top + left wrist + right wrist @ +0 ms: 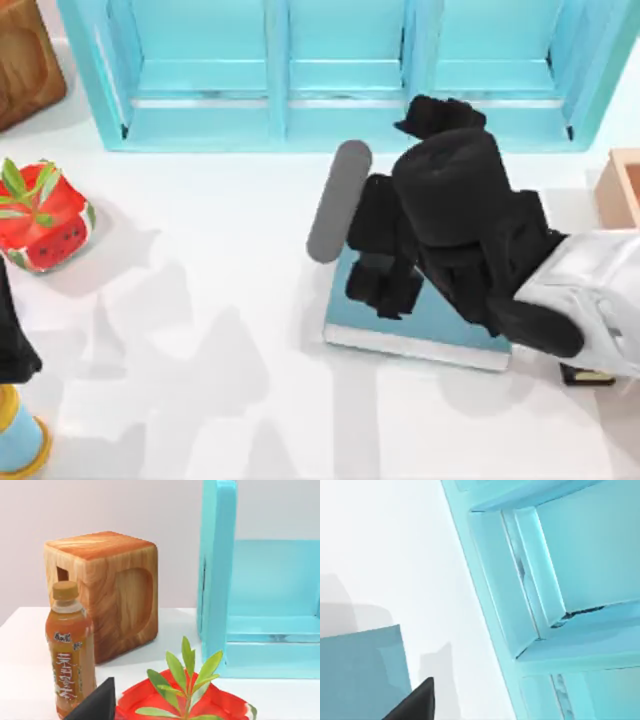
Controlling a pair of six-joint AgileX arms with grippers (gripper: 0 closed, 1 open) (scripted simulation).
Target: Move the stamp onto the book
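Observation:
The book (440, 325), a teal-blue hardcover with white page edges, lies flat on the table right of centre. My right arm reaches in from the right, and its gripper (383, 285) hangs over the book's left part, covering much of the cover. In the right wrist view, a corner of the book (360, 675) shows close below the camera. The stamp is hidden. My left arm (12, 345) stays parked at the table's left edge.
A light-blue shelf unit (340, 70) runs along the back. A grey part of my right arm hangs just left of the book. At the left are a red potted plant (42, 215), a wooden box (25, 55) and an orange bottle (70, 652). A tan box (620, 185) sits far right.

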